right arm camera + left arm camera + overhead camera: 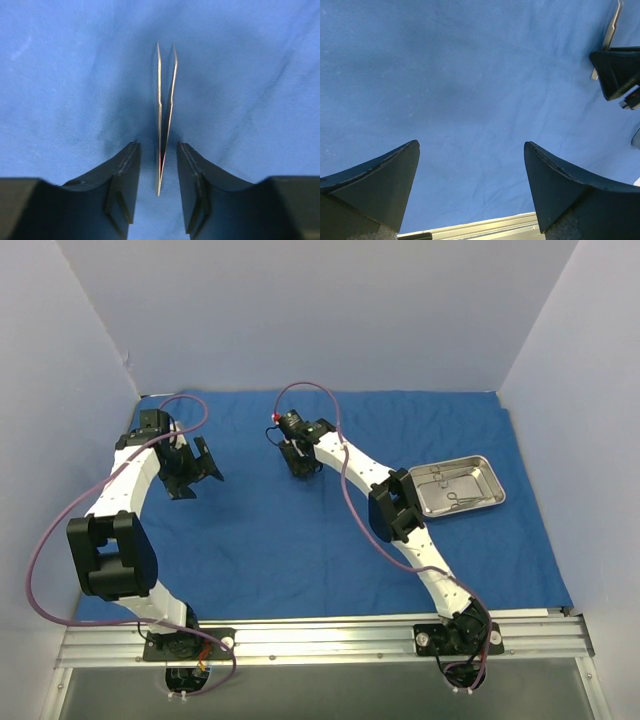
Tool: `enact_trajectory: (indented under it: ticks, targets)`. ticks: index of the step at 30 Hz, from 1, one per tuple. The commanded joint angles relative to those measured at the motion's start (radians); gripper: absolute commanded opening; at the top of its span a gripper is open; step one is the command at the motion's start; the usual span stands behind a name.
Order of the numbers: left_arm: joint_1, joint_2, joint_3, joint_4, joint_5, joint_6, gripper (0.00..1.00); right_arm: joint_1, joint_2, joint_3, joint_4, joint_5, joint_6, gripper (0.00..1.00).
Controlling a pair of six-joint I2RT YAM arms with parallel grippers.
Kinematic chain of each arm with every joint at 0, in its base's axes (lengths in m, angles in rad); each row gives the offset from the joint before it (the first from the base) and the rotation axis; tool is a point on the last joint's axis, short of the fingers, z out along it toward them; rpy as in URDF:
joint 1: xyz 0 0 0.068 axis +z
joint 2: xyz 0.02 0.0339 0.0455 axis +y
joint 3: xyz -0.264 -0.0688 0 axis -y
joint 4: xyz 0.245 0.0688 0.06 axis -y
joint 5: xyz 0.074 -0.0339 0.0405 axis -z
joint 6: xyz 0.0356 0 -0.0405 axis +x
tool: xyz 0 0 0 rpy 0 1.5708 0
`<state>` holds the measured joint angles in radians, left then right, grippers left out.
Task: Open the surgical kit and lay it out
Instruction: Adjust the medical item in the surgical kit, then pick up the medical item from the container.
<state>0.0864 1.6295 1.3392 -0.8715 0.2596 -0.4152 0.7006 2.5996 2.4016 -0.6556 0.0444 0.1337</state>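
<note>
blue cloth (300, 540): it is spread out flat and covers most of the table.
steel tray (497, 483): it sits on the cloth on the right side, beside the bend of the right arm.
tools in the tray (452, 498): a few thin silver tools lie inside. i cannot count them from here.
tweezers (165, 115): they are out on the cloth, near the far middle, thin edge up.
long way of the tweezers: they run straight out from the right wrist, in line with its fingers. the joined end is between the fingers and the two tips point away.
right gripper (157, 150): it is down low over the cloth. the jaws stand a little apart, with a small gap on each side of the tweezers, so nothing is pinched.
left gripper (470, 145): its jaws are spread wide with nothing in them, only bare cloth below. the tweezers are off to its right, near but apart.
nearer arm: the right one, by far. it is right on top of the tweezers.
my guess at the step: this tool looks set down, and the tray tools are not yet laid out.
next move needs: a straight lift up, so a finger does not knock the tweezers over.
</note>
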Motion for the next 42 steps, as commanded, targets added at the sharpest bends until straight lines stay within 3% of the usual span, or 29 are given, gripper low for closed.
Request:
enact_trajectory:
  ticks: [1,6,8,13,17,18,23,30,42]
  targets:
    - [0.009,0.019,0.029,0.016,0.015,-0.007,0.94,-0.007,-0.068,0.073,-0.029,-0.002,0.032,0.36]
    - [0.015,0.052,0.041,0.028,0.027,-0.013,0.94,-0.041,-0.205,0.096,-0.01,0.047,0.058,0.48]
    - [0.016,0.073,0.055,0.035,0.043,-0.013,0.94,-0.091,-0.246,0.082,-0.006,0.057,0.11,0.49]
    - [0.016,0.136,0.107,0.06,0.101,-0.004,0.94,-0.277,-0.423,-0.125,0.001,-0.024,0.315,0.45]
    - [0.01,0.168,0.136,0.091,0.148,-0.002,1.0,-0.533,-0.606,-0.364,-0.013,-0.12,0.524,0.42]
    - [0.01,0.181,0.147,0.092,0.153,-0.002,0.94,-0.571,-0.639,-0.415,-0.012,-0.117,0.546,0.42]
    - [-0.01,0.248,0.218,0.095,0.161,0.006,0.9,-0.739,-0.783,-0.605,-0.087,0.029,0.603,0.4]
    - [-0.02,0.352,0.36,0.039,0.125,0.015,0.87,-0.886,-0.771,-0.685,-0.239,0.072,0.67,0.39]
    - [0.024,0.49,0.439,-0.032,0.09,0.044,0.81,-0.912,-0.661,-0.785,-0.256,0.11,0.805,0.34]
